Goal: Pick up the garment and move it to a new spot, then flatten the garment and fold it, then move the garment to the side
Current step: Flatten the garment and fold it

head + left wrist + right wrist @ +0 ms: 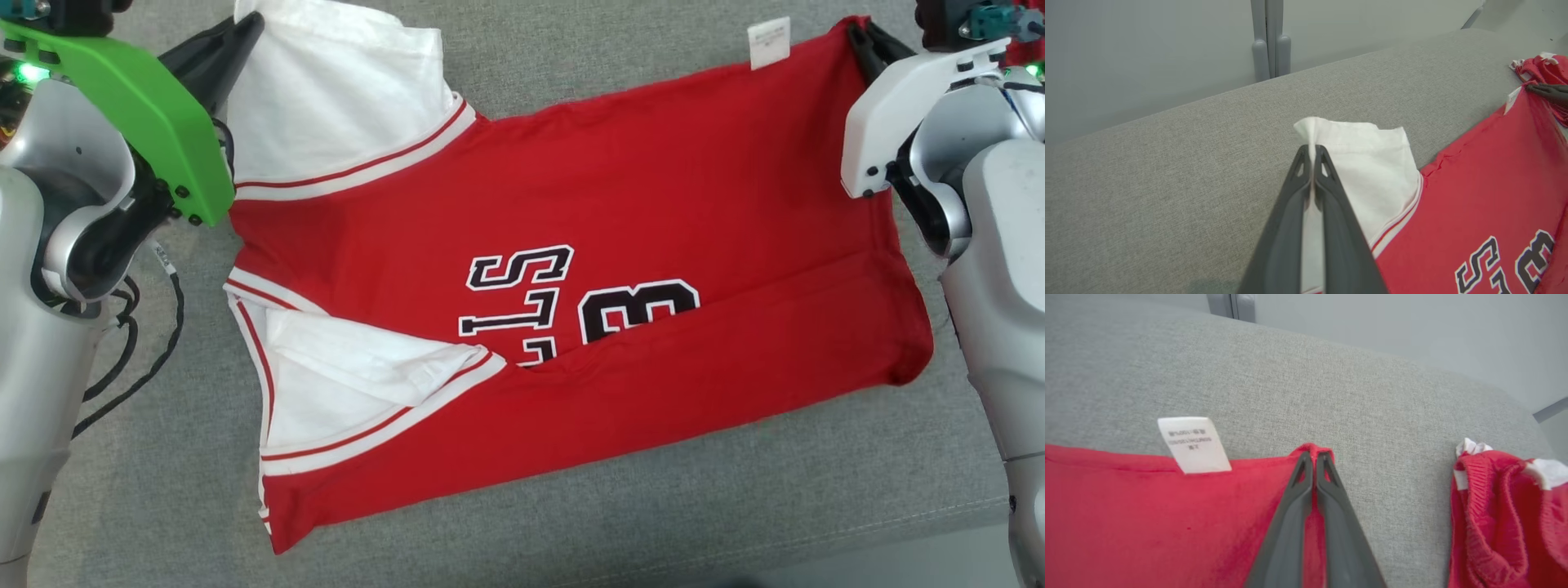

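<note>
— So, where is the garment [571,245] lying at this moment?

— I see it spread on the grey cushion [571,523], in the middle of the head view, between my two arms. It is a red jersey with white sleeves and black characters edged in white. The near edge of the red cloth is folded up over the lower part of the characters.

— And the left gripper [1312,150]?

— Its two fingers are pressed together on the white sleeve [1372,163], at the far left corner of the garment. In the left wrist view a thin strip of white cloth runs between the fingers, and a small peak of it stands out above the tips.

— What about the right gripper [1314,454]?

— It is closed as well, and it pinches the far right corner of the red cloth. In the right wrist view a little red fold sticks out just over the fingertips. The white label [1194,445] is at the same far edge, near the fingers, on their left in that view.

— Is anything else on the cushion?

— Yes, a second red piece of clothing [1506,514] with white trim lies crumpled to the right of the right gripper. Grey cushion shows between it and the garment. I cannot tell what kind of clothing it is.
</note>
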You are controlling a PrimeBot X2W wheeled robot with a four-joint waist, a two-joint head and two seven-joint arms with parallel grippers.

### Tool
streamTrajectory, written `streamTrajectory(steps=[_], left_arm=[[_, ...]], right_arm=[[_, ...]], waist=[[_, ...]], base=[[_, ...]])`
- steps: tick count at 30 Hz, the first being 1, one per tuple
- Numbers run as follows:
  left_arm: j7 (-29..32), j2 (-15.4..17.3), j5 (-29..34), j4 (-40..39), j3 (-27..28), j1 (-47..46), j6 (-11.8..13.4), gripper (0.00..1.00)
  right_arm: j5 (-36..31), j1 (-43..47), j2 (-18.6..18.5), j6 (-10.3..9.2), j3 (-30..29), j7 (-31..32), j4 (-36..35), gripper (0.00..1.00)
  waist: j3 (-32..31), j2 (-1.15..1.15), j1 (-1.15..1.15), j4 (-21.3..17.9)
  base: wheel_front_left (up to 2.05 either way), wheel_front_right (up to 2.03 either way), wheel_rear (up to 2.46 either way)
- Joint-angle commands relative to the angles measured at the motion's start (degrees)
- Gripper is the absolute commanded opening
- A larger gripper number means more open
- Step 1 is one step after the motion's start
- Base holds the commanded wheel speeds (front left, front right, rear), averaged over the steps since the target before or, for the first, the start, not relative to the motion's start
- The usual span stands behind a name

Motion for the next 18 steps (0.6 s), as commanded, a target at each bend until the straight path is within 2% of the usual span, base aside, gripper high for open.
streamTrajectory(steps=[1,4,10,18], left_arm=[[-1.37,0.41,0.68,0.03,0.51,-0.35,-0.27,0.00],[-3.50,0.24,0.14,-0.88,0.80,1.36,-0.27,0.00],[-7.37,1.91,-0.13,-6.37,0.29,8.49,-0.24,0.00],[-13.56,3.31,-0.70,-18.40,1.63,24.84,3.82,0.00]], right_arm=[[-1.16,-0.22,0.06,-0.10,-0.69,-1.74,-0.06,0.00],[-1.64,1.21,1.12,-0.10,-1.46,-4.64,-0.10,0.00],[-1.93,6.84,2.01,-0.10,-3.32,-8.99,-2.39,0.00],[-0.69,19.12,3.18,-0.10,-7.15,-11.12,-11.30,0.00]], waist=[[-0.95,0.00,0.00,-0.22],[-2.12,0.00,0.00,-0.25],[-4.62,0.00,0.00,0.16],[-7.83,0.00,0.00,1.44]], base=[[0.00,0.00,0.00],[0.00,0.00,0.00],[0.00,0.00,0.00],[0.00,0.00,0.00]])
